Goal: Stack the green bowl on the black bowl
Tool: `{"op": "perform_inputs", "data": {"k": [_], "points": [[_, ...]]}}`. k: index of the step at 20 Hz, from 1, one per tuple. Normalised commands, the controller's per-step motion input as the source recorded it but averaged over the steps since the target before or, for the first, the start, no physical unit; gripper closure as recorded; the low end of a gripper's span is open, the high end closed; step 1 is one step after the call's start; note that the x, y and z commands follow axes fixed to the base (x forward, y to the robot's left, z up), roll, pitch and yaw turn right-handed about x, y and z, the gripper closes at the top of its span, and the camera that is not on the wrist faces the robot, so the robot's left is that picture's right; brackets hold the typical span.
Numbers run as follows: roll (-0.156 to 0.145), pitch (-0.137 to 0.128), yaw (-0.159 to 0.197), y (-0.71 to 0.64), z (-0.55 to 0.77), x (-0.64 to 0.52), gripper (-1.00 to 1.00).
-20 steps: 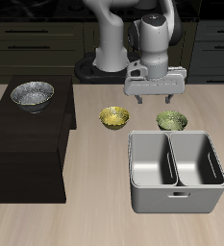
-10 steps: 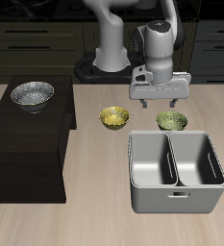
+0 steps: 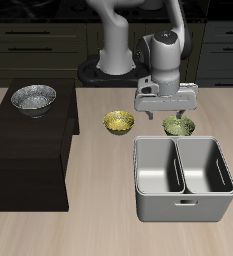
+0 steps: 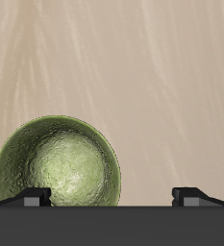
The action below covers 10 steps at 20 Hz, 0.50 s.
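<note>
The gripper point(image 3: 166, 111) hangs with jaws spread just above the green bowl point(image 3: 178, 126) on the surface point(image 3: 98, 225), well apart from the black bowl point(image 3: 33, 99) on the dark cabinet point(image 3: 28, 150)

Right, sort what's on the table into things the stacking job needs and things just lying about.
Needed:
green bowl
black bowl
gripper, open above the green bowl

Lying about:
yellow bowl
grey two-compartment bin
dark cabinet under the black bowl
</note>
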Motion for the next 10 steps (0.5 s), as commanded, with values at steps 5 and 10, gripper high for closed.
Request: {"op": "perform_inputs", "data": {"k": [5, 10], "points": [[0.018, 0.037, 0.044, 0.03, -0.28, 0.05, -1.00], [0.000, 0.058, 0.027, -0.04, -0.30, 0.13, -1.00]]}}
